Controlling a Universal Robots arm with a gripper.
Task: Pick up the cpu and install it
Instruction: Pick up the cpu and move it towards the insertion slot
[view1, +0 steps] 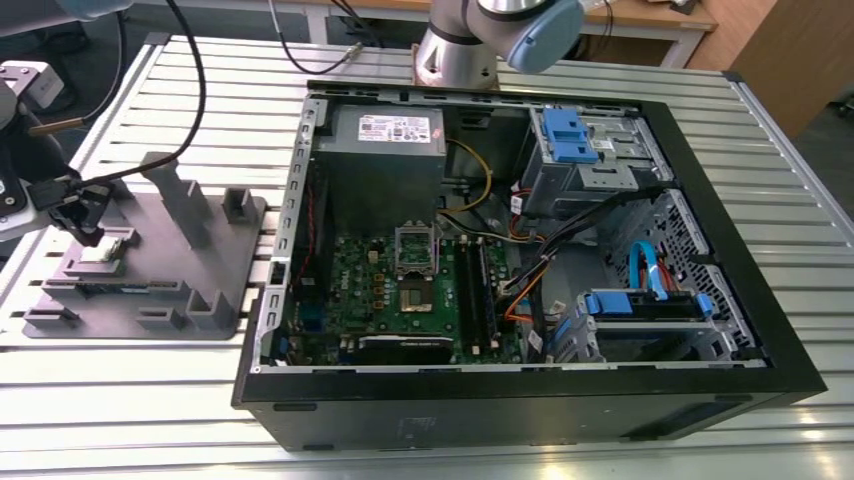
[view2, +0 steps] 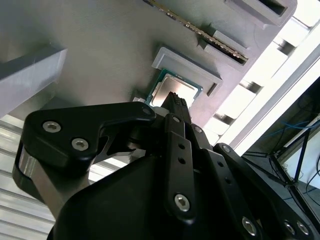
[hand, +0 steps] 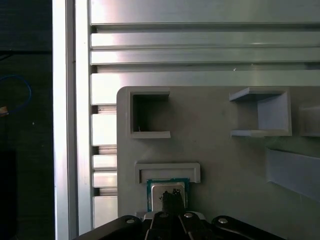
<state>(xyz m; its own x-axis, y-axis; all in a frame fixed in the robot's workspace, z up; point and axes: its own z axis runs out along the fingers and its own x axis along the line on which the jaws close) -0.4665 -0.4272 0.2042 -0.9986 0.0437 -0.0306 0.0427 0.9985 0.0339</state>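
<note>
On slatted metal table (view1: 134, 400) | grey tray (hand: 225, 165) | cpu (hand: 156, 194) in pocket | jaws pinched narrow over it

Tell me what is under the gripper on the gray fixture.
The cpu lies there, lid up, in a shallow framed recess of the gray fixture. The gripper covers part of its lid, so whether they touch cannot be seen.

The claw (view2: 175, 99) points straight down at the cpu (view2: 161, 93), fingers pressed together, tips over the middle of its lid. The arm's base (view1: 461, 55) stands well apart from the cpu.
</note>
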